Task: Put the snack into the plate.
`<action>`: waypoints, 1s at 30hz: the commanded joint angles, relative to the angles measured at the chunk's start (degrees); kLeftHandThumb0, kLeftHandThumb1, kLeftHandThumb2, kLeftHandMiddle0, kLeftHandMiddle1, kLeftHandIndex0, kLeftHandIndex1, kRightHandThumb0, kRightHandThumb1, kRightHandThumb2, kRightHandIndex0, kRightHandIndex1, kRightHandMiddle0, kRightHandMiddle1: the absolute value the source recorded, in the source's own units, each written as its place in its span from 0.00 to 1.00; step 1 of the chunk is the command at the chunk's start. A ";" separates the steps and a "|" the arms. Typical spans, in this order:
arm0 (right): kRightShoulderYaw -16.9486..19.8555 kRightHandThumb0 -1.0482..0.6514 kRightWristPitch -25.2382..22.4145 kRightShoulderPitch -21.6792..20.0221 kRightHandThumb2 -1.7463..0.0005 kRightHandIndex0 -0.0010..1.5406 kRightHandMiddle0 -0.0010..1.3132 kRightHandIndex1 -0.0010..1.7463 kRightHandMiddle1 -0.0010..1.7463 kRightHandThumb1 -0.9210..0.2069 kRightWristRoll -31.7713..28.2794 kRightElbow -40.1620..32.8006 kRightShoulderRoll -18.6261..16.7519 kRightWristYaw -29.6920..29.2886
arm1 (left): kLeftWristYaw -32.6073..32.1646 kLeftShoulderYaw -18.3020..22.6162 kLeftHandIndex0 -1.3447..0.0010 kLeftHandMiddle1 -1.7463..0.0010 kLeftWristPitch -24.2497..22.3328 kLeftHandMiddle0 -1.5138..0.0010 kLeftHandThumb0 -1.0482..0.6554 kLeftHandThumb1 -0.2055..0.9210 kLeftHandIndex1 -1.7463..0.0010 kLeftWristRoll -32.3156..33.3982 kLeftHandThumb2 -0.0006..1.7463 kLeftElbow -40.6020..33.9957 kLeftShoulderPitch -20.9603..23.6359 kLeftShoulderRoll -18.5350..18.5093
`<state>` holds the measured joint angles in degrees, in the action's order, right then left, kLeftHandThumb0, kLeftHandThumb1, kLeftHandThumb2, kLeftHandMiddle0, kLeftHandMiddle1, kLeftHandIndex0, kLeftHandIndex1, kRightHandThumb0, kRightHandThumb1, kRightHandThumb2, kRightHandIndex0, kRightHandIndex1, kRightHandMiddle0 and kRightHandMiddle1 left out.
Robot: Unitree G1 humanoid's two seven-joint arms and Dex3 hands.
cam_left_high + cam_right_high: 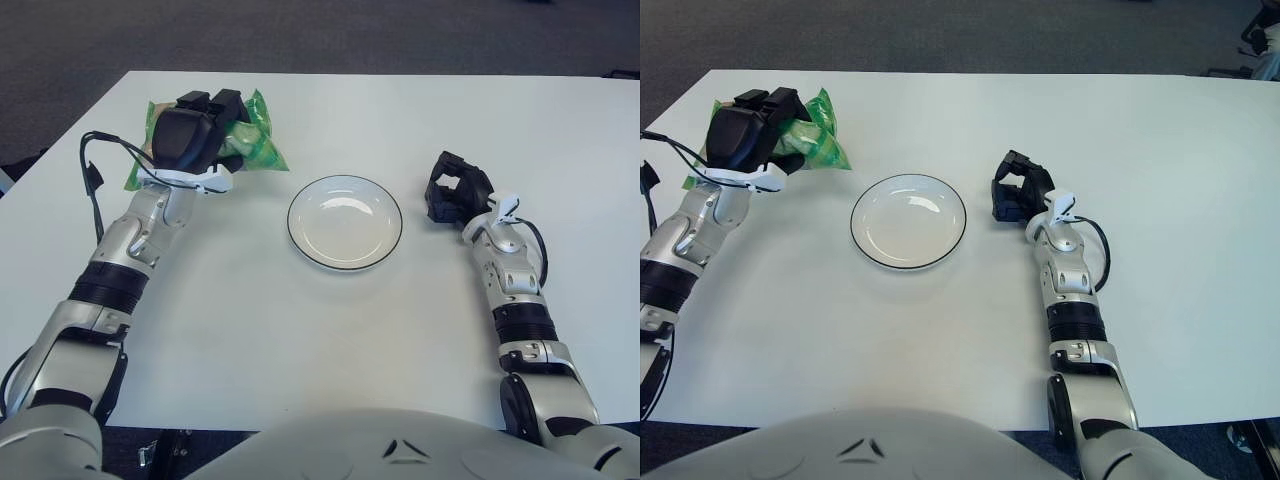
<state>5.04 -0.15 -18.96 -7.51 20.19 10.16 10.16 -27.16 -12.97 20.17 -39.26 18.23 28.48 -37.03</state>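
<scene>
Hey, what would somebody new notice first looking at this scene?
Probably the green snack bag gripped in the left hand at the table's far left. Next, the empty white plate with its dark rim at the table's middle, and the right hand showing just right of it.
</scene>
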 commanded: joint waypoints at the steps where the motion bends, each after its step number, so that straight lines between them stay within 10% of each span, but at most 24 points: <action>1: -1.04 0.32 -3.77 4.23 0.21 0.84 0.50 1.00 1.00 0.58 1.35 4.83 -0.18 0.41 | 0.20 0.31 0.54 0.05 3.18 0.43 0.61 0.19 0.00 -0.54 0.94 -0.05 4.06 0.56; 30: -1.27 0.33 -4.10 4.10 0.22 0.83 0.49 1.00 1.00 0.57 1.32 4.89 -0.10 0.35 | 11.56 -3.27 0.54 0.05 19.44 0.43 0.62 0.20 0.00 0.47 0.94 -6.75 11.62 9.16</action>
<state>4.94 0.17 -19.26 -7.52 20.59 10.45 10.26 -17.01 -15.39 37.78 -38.66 11.47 38.23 -28.21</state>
